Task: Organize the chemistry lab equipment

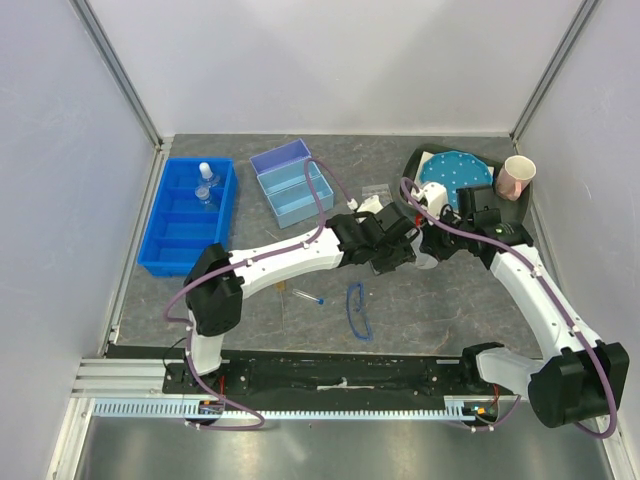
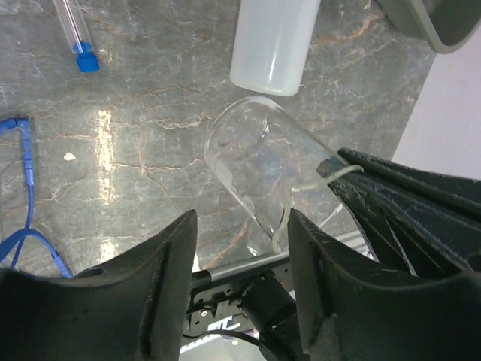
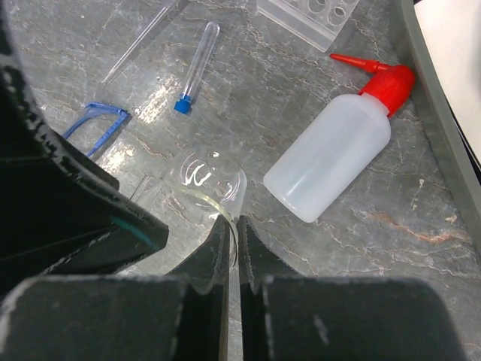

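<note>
The clear glass beaker (image 3: pixel 197 177) lay tilted on its side over the grey marbled table (image 2: pixel 150 113). Its rim was pinched between the clenched fingers of the right gripper (image 3: pixel 233 229). The left gripper (image 2: pixel 242 241) met it from the opposite side with its two fingers (image 2: pixel 169 271) standing apart and part of the beaker between them. Whether the pads touched the glass could not be told.

Just past the beaker, ahead of the left gripper, lay the white squeeze bottle (image 3: pixel 331 162) on its side. From the right gripper it sat close by to the right, with its red nozzle (image 3: pixel 379 75) pointing away. Further ahead and to the left of both grippers lay a blue-capped clear tube (image 3: pixel 197 64), and beside it a thin clear pipette (image 3: pixel 139 37). The blue-rimmed safety glasses (image 3: pixel 94 124) rested on the table to the left of the grippers.

Well apart to the far left stood a blue divided bin (image 1: pixel 160 235) holding two clear bottles (image 1: pixel 206 185). An open light-blue box (image 1: pixel 290 185) sat behind the left gripper. Behind the right gripper, a dark tray (image 1: pixel 415 160) carried the blue white-dotted disc (image 1: pixel 455 172) and a pink mug (image 1: pixel 515 178).
</note>
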